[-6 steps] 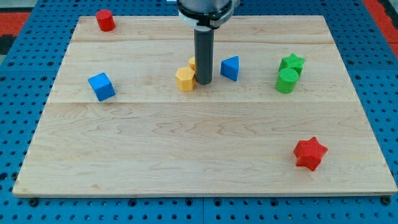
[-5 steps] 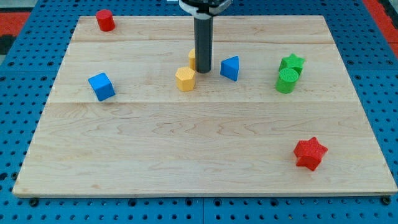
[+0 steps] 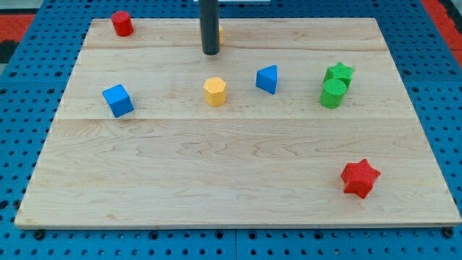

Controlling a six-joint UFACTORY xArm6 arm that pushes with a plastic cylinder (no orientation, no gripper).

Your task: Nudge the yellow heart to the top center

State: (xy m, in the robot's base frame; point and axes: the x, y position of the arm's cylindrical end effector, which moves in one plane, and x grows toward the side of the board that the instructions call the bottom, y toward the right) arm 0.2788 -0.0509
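While my tip nears the board's top edge, the yellow heart peeks beside it.

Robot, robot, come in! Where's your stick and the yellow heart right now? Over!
My tip at top center. Yellow heart almost hidden behind the rod, just a sliver at its right edge. Yellow hexagon sits below, apart.

Board: pale wood, visible grain, planks joined along straight seams; satin, slight sheen. Surround: blue perforated panel, matt, probably painted metal or plastic, not resolvable.

Blocks look like matt, smooth moulded plastic: red cylinder, blue cube, yellow hexagonal block, blue wedge, green star, green cylinder, red star.

Rod: dark grey, smooth, faint vertical highlight down to my tip.
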